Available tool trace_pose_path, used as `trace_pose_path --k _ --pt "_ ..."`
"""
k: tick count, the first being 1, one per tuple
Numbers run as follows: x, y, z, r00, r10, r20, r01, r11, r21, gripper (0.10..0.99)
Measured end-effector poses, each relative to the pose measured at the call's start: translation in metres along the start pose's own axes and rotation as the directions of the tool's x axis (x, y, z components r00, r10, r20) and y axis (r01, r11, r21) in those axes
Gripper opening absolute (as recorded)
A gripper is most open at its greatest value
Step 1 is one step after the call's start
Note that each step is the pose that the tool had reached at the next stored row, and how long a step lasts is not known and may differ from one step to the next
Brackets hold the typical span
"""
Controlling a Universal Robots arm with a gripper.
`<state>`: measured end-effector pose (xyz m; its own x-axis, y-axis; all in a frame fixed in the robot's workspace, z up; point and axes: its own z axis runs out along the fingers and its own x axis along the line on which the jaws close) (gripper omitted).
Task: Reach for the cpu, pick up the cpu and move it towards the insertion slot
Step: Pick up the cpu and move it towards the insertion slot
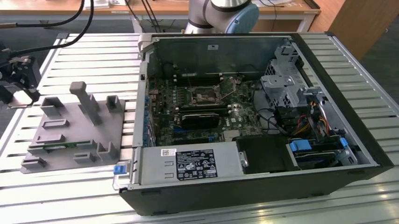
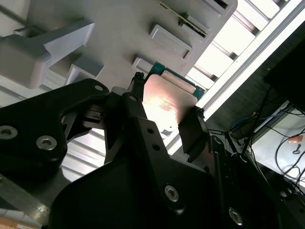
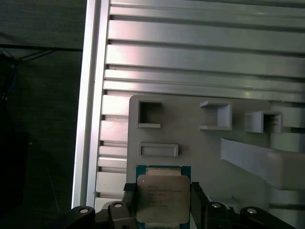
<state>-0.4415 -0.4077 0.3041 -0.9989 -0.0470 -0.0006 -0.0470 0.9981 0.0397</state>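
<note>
So the black two-finger gripper (image 3: pixel 162 193) has its jaws pinched in on the small flat square cpu (image 3: pixel 161 202), the one with a silvery metal lid and a green rim. There's one finger (image 3: pixel 130 202) against each of two opposite edges. It's actually off the surface. All this is over a corner of the grey plastic fixture tray (image 1: pixel 68 128), at the exterior view's left on the slatted aluminium table (image 1: pixel 93 49). The square silvery insertion slot (image 1: pixel 204 97) sits well apart to the right, inside the open black computer case (image 1: pixel 249 191).
</note>
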Motion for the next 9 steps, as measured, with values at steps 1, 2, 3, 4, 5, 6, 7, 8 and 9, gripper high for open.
trace_pose_path --k 1,2,3,4,5,6,7,8,9 --pt "0.0 0.0 -0.0007 1.0 0.0 0.0 0.0 1.0 0.0 0.541" --pt "0.0 0.0 -0.0012 1.0 0.0 0.0001 0.0 1.0 0.0 0.541" --pt "0.0 0.0001 -0.0017 1.0 0.0 0.0001 0.0 1.0 0.0 0.541" --pt "0.0 0.0001 -0.0022 1.0 0.0 0.0001 0.0 1.0 0.0 0.541" --pt "0.0 0.0001 -0.0028 1.0 0.0 0.0 0.0 1.0 0.0 0.541" --pt "0.0 0.0001 -0.0033 1.0 0.0 0.0001 0.0 1.0 0.0 0.541" --pt "0.0 0.0002 -0.004 1.0 0.0 0.0 0.0 1.0 0.0 0.541" --pt "0.0 0.0002 -0.0047 1.0 0.0 0.0001 0.0 1.0 0.0 0.541" --pt "0.0 0.0003 -0.0056 1.0 0.0 0.0 0.0 1.0 0.0 0.541"
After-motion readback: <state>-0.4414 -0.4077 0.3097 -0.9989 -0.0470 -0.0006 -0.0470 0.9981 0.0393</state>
